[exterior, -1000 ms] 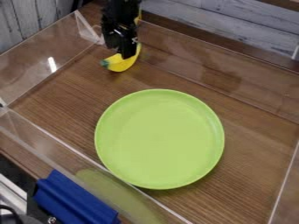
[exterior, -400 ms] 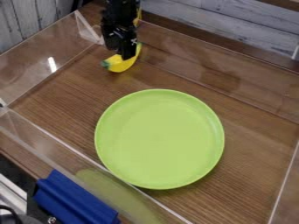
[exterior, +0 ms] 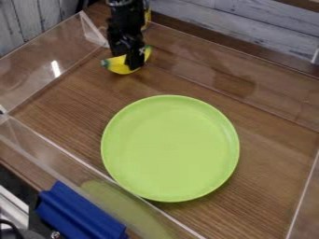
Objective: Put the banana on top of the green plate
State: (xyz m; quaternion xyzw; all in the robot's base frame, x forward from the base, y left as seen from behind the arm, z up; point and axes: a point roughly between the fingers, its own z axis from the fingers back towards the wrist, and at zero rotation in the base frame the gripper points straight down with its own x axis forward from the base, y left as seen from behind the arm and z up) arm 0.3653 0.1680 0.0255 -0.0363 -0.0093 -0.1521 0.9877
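Scene: a black arm (exterior: 123,13) is reaching down from the top edge into a wooden tray (exterior: 75,103) walled with clear panels (exterior: 44,56).
Gripper: the gripper (exterior: 125,58) is pointing straight down at about 11 o'clock in the frame, its dark fingers (exterior: 117,47) standing spread wide and straddling the banana.
Banana: the banana (exterior: 130,63) is lying on the wood directly under the gripper, yellow showing on both sides of the fingers; whether the fingers are touching it cannot be told from this view.
Plate: the plate (exterior: 171,147) is sitting flat just below the centre of the frame, at about 5 o'clock from the banana and well apart from it, with nothing lying on it.
Task state: the banana is resting on the tray floor, off the plate.
Foreground: a blue object (exterior: 77,216) is lying at about 7 o'clock, outside the near clear wall, partly cut off by the frame edge.
Background: grey planks (exterior: 249,23) are running behind the tray at about 1 o'clock.
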